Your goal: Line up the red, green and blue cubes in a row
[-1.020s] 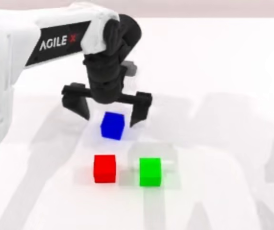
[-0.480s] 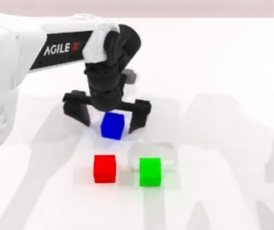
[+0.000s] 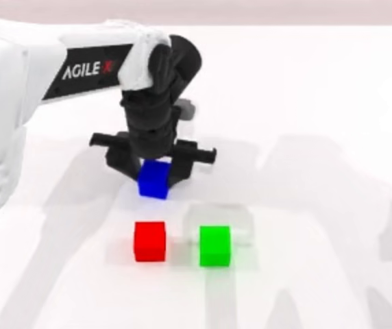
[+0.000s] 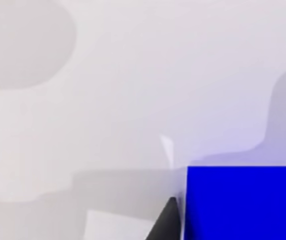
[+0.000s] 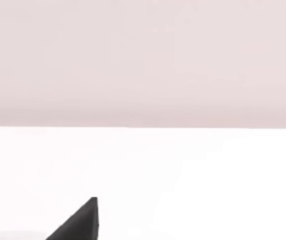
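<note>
The blue cube sits on the white table, almost straight behind the red cube. My left gripper reaches down over it and is shut on it, one black finger on each side. In the left wrist view a black fingertip lies against the blue cube. The red cube and the green cube stand side by side nearer the front, a gap between them. My right gripper is outside the top view; only a black corner of it shows over bare table.
The white left arm fills the table's back left. A faint pale box-like shape lies just behind the green cube. Grey shadows streak the table. A pinkish wall rises beyond the table's far edge.
The left gripper's fingers have come together from wide apart onto the blue cube, which shifted slightly left. The red and green cubes have not moved.
</note>
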